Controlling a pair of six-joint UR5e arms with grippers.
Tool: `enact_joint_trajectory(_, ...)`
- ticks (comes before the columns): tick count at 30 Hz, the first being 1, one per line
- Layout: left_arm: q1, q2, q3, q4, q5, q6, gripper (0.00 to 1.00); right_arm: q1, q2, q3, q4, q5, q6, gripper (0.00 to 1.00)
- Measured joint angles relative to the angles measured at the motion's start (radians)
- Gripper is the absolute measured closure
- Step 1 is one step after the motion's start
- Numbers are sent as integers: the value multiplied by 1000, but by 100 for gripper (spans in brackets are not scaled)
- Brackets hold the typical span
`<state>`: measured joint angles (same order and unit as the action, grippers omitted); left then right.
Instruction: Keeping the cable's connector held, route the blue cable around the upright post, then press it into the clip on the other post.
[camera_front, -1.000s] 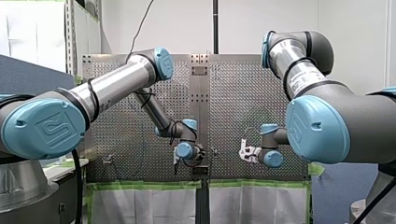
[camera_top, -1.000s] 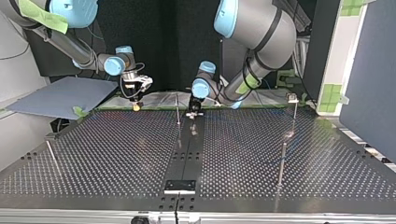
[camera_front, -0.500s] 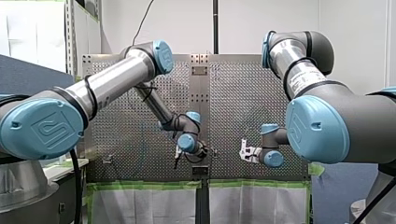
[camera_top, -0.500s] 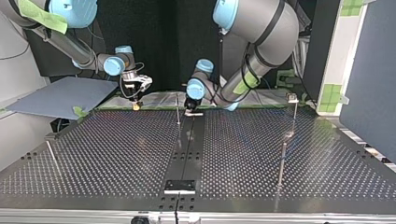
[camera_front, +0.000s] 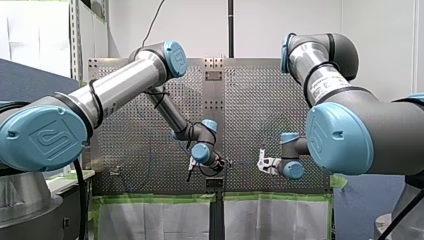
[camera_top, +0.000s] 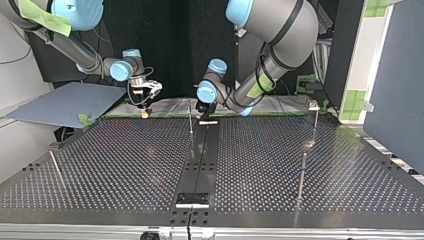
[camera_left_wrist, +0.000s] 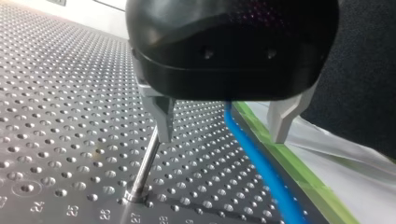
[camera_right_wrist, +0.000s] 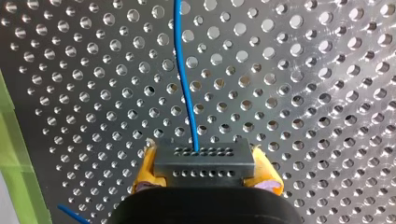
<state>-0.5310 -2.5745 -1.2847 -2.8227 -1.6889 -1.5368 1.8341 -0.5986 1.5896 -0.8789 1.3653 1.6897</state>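
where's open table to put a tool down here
Top view: bare plate between the leaning rod and the centre post, and from there to the right posts. Crowded at the far edge: left claw, blue cable.

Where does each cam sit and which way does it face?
Front view: behind the arms, at about their height, facing the pegboard; my left arm and my right arm show.
Top view: across the table, facing them; sides crossed.
Left wrist view: along my left gripper, open, toward a post.
Right wrist view: along my right gripper, shut on the connector.
Shared: both wrist views show the blue cable.
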Motion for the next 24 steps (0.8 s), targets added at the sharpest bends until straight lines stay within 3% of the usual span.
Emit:
enact_joint_trajectory(8, 2, 11, -18, 6, -2, 1, 0, -5, 0, 0, 2, -1, -2, 100)
enact_joint_trajectory(14, 10, 45, -76, 45, 14, 1, 0, -9, 0, 0, 3, 0, -2, 100)
enact_joint_trajectory(24, 10, 50, -160, 86, 35, 3, 0, -11, 0, 0, 11, -3, -3, 100)
